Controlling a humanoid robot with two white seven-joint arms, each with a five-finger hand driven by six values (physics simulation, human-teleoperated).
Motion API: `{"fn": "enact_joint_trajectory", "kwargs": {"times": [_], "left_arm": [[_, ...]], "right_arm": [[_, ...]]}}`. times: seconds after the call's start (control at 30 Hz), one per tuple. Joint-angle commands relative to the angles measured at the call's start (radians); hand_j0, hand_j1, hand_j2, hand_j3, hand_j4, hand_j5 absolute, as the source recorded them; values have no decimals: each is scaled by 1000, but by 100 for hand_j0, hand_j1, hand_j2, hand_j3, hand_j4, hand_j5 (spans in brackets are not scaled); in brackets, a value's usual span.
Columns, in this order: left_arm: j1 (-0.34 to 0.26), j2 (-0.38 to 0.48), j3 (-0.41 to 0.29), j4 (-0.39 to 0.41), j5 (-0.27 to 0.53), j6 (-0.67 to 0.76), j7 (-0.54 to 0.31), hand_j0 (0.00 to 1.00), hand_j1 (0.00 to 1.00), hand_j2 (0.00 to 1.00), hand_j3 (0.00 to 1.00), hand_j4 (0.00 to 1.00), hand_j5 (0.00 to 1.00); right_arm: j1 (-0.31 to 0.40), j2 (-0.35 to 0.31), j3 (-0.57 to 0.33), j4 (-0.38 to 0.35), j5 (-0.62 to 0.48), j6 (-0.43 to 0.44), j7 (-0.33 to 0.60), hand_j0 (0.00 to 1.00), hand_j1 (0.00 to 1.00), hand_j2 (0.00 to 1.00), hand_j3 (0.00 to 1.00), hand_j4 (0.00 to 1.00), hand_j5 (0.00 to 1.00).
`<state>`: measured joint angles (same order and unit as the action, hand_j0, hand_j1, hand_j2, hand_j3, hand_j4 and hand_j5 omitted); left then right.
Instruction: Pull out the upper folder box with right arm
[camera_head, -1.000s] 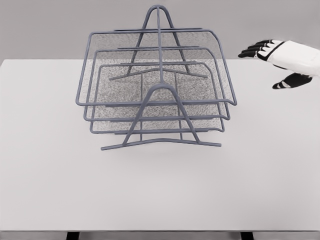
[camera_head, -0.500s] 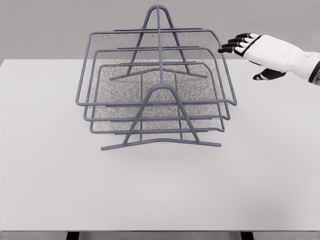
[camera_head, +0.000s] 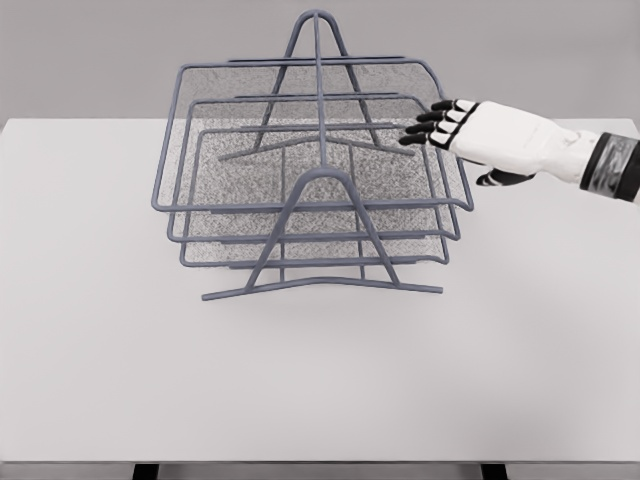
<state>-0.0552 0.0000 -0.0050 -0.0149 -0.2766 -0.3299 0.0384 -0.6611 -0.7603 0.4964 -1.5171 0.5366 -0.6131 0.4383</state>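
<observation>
A grey wire rack (camera_head: 318, 190) with three stacked mesh trays stands on the white table (camera_head: 320, 380). Its upper tray (camera_head: 300, 90) is the widest and sits above the others, its right rim near x 450. My right hand (camera_head: 440, 125) comes in from the right edge, white with black fingers. The fingers (camera_head: 428, 118) are stretched out and reach over the upper tray's right rim, holding nothing. The thumb hangs below the palm, outside the tray. The left arm does not show.
The rack's A-shaped front frame (camera_head: 322, 235) and its foot bar (camera_head: 320, 285) stand toward me. The table's front edge (camera_head: 320, 462) runs along the bottom of the picture.
My right hand has moved left and a little down, from right of the upper tray to over the upper tray's right rim. The rack has not moved.
</observation>
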Motion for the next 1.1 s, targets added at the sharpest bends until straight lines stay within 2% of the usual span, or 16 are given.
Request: {"fn": "enact_joint_trajectory", "kwargs": {"times": [0.0,0.27,0.43,0.73,1.07], "left_arm": [[0,0,0,0,0,0,0,100,100,100,100,100,100],[0,0,0,0,0,0,0,100,100,100,100,100,100],[0,0,0,0,0,0,0,100,100,100,100,100,100],[2,0,0,0,0,0,0,100,100,100,100,100,100],[0,0,0,0,0,0,0,100,100,100,100,100,100]], "right_arm": [[0,-30,8,2,-4,2,0,100,100,100,100,100,100],[0,-71,11,0,-4,2,0,100,100,100,100,100,100],[-2,-71,47,-5,2,2,3,100,100,100,100,100,100],[-17,-71,44,-17,20,2,2,100,100,100,100,100,100],[-15,-148,44,-18,20,2,2,100,100,100,100,100,100]]}}
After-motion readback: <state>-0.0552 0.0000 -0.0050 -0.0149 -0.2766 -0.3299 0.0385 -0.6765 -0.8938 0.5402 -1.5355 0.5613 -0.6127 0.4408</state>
